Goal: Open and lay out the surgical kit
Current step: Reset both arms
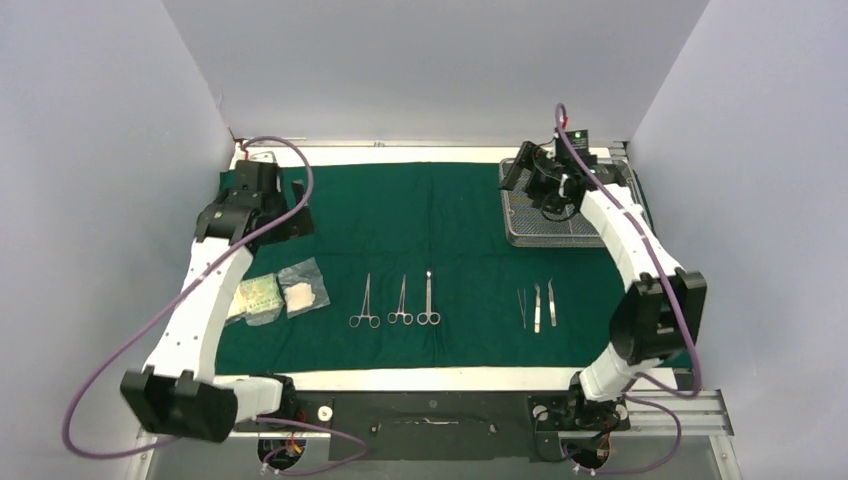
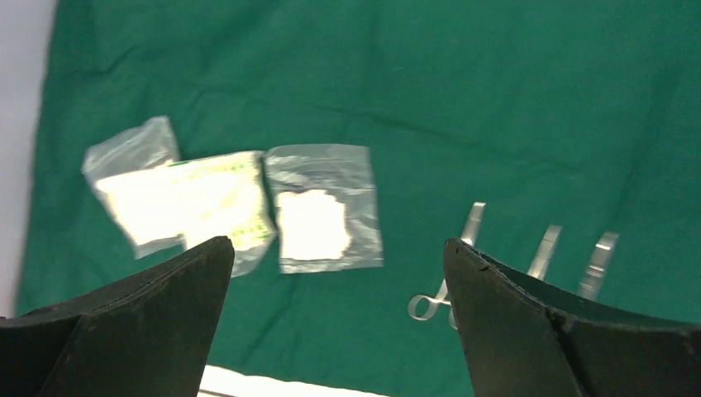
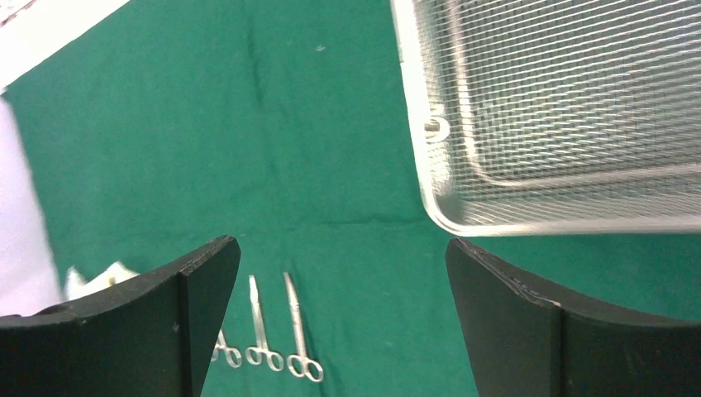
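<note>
The green drape (image 1: 440, 215) lay flat across the tabletop (image 1: 450, 379), and on it the kit looked all but laid out. Three ring-handled forceps (image 1: 400, 303) sat in a row near the front middle, with three tweezers (image 1: 537, 307) to their right. The gauze packets (image 1: 280, 293) were at front left and the mesh tray (image 1: 520, 238) at the far right corner. The left pincer (image 2: 337, 244) hung above the packets with its jaws wide apart and nothing between them. The right pincer (image 3: 340, 244) hung near the tray's left edge, also spread and empty.

What could go wrong from here, by my judgement, came mostly from the cloth and the plastic. The packets overlapped one another and looked light and slick — a finger coming down on one would likely slide its neighbour too, or pinch the drape beneath it. Any tug on the drape would ripple toward the forceps and skew the neat rows. On the right, a spread finger dipping too close to the tray could catch the wire rim and drag or tip it — and pull the drape along with it.
</note>
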`<action>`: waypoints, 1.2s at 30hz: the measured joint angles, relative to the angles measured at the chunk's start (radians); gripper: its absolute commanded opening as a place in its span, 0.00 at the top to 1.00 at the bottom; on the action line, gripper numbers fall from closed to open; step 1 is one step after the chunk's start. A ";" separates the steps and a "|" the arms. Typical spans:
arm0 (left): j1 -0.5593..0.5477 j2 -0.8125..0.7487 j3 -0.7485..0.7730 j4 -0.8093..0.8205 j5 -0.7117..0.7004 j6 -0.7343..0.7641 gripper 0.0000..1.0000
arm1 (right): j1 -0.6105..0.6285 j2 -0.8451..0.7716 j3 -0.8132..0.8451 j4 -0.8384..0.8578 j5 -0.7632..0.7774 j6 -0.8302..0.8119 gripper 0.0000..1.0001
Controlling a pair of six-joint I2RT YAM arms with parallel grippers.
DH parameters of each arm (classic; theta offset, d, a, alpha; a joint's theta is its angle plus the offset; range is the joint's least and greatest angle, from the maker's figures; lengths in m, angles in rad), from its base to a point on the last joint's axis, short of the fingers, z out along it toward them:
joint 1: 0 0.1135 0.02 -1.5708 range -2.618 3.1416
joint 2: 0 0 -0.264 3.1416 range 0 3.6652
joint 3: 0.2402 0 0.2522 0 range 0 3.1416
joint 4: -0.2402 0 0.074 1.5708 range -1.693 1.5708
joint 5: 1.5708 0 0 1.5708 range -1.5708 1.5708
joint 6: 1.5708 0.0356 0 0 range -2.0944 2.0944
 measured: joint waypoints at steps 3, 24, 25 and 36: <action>-0.005 -0.123 0.000 0.025 0.099 -0.052 0.04 | 0.000 -0.119 0.000 -0.074 0.154 -0.041 0.06; -0.048 -0.615 0.240 -0.156 -0.038 -0.148 0.04 | -0.001 -0.742 0.241 -0.441 0.888 -0.090 0.10; -0.042 -0.635 0.263 -0.172 -0.042 -0.145 0.04 | -0.001 -0.754 0.270 -0.451 0.901 -0.099 0.10; 0.058 -0.809 0.346 -0.278 -0.059 -0.122 0.04 | 0.002 -0.875 0.302 -0.515 0.909 -0.144 0.10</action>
